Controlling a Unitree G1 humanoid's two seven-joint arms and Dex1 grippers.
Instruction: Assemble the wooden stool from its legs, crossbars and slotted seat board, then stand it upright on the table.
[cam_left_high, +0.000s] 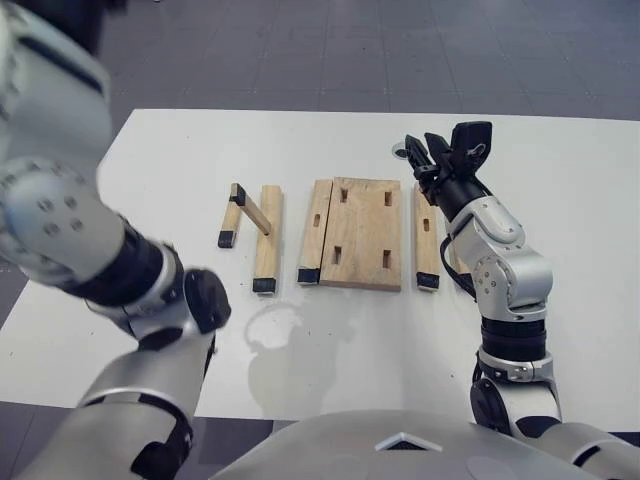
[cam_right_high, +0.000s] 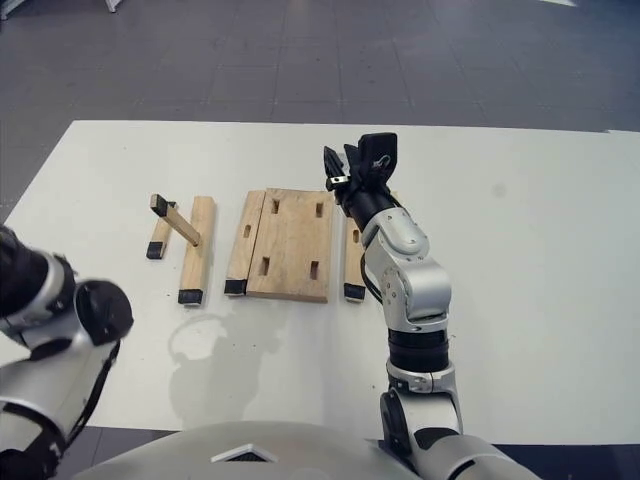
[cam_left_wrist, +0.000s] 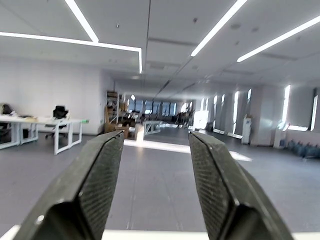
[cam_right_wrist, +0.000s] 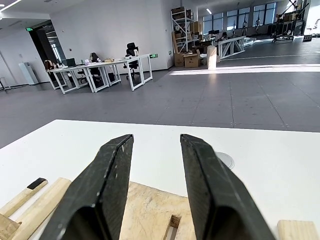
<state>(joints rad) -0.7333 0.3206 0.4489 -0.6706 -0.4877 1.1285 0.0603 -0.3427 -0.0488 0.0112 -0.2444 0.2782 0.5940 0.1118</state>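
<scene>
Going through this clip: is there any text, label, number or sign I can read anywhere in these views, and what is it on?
No text can be read in any view.
Flat slotted wooden seat board: bare wood, no print.
Wooden legs and crossbars with black end caps: no print.
Small green sign high on the far wall: too small to read.
Green tag at the end of the white desks: too small to read.

The seat board (cam_left_high: 362, 232) at centre frame is showing pale, grainy wood with four dark slots. The legs (cam_left_high: 267, 238) flanking it are wearing black end caps. The table (cam_left_high: 560, 330) is gleaming white. The right gripper (cam_left_high: 422, 148) is showing black, its fingers (cam_right_wrist: 102, 195) finely cross-hatched.
</scene>
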